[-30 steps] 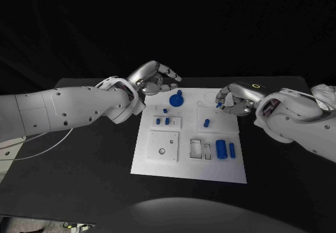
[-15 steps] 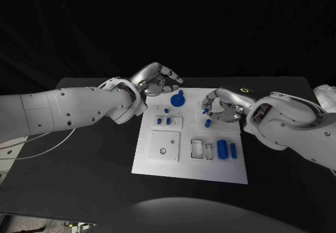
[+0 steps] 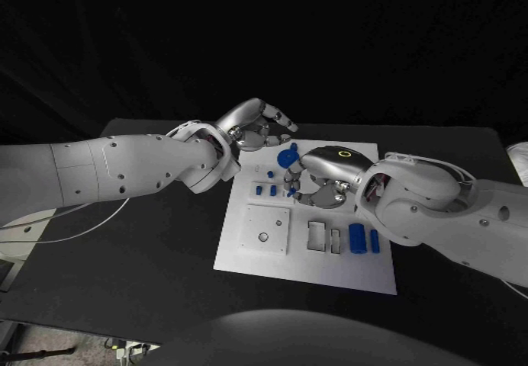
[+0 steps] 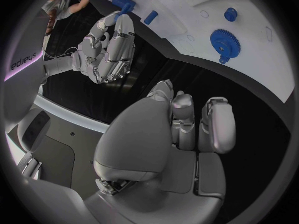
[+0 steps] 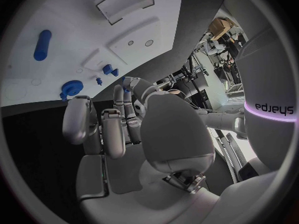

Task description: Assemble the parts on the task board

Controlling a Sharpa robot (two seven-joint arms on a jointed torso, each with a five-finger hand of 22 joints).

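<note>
The white task board (image 3: 288, 255) is lying in the middle of the black table (image 3: 132, 282), carrying one blue gear (image 3: 288, 157) toward its far edge and two blue cylinders (image 3: 356, 235) side by side toward its right edge. The left hand (image 3: 259, 126) is hovering over the board's far-left corner with fingers curled in, holding nothing. The right hand (image 3: 321, 177) is hanging over the board's middle — whether its fingers are pinching a part, I cannot tell.

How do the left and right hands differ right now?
The left hand hovers over the far-left corner of the task board; the right hand is over the board's middle. The left hand's fingers are curled in on nothing; whether the right hand holds anything is unclear. Both are silver, on white arms.
</note>
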